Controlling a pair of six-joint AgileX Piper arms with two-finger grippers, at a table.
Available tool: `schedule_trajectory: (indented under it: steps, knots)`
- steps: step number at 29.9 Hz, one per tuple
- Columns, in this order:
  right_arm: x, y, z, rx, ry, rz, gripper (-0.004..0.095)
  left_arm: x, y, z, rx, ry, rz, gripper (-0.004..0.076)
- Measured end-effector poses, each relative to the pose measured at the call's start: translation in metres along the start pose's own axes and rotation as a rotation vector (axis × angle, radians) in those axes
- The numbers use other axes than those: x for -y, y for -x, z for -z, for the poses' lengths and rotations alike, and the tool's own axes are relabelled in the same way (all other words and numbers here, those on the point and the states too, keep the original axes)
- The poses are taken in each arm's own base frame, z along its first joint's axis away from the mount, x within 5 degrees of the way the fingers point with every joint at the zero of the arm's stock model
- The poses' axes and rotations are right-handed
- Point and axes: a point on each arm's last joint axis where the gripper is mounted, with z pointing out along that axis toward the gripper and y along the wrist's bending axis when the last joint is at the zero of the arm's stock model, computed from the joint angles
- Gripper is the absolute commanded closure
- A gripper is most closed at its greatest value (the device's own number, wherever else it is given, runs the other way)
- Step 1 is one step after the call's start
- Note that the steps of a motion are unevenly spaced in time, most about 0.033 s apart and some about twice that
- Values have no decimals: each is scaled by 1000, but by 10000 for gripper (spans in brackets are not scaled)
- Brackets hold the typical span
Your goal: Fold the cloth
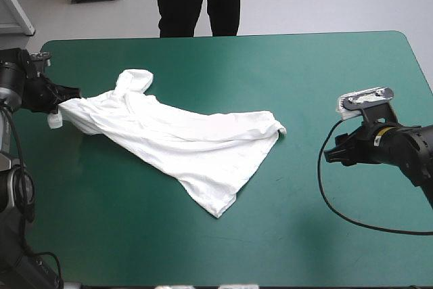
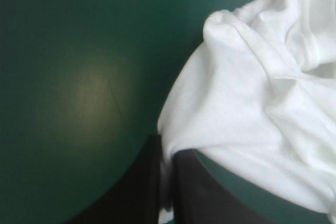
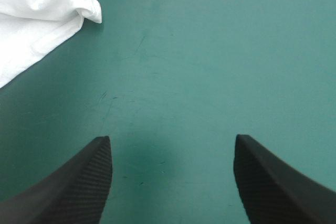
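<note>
- High view: T-shirt (image 1: 183, 143) is lying rumpled, half-spread, on the tabletop (image 1: 325, 72).
- Left claw (image 1: 66, 103) is pinching its nine-o'clock edge.
- Right claw (image 1: 328, 156) is gaping at three o'clock.

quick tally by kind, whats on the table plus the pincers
T-shirt, white: 1
pincers, black: 2 (left pincer shut on the T-shirt's edge, right pincer open and not touching it)
total: 3
</note>
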Motion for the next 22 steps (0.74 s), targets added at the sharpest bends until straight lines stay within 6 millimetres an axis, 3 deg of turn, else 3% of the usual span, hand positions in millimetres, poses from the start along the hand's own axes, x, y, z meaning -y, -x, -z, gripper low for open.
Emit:
schedule_trajectory:
  steps: [3, 6, 9, 17, 22]
  knots:
    - [-9, 2, -5, -14, 25, 33, 274, -10, 0, -14, -41, 24, 27, 732]
    - [-15, 4, -14, -40, 42, 57, 274, -15, -2, -17, -56, 37, 38, 724]
    - [-18, 6, -21, -52, 49, 68, 274, -14, -2, -9, -45, 25, 19, 639]
    - [-20, 9, -24, -59, 53, 73, 274, -4, -9, 43, 44, -104, -77, 270]
    - [-19, 15, -19, -32, 53, 69, 274, 1, -19, 78, 127, -151, -102, 256]
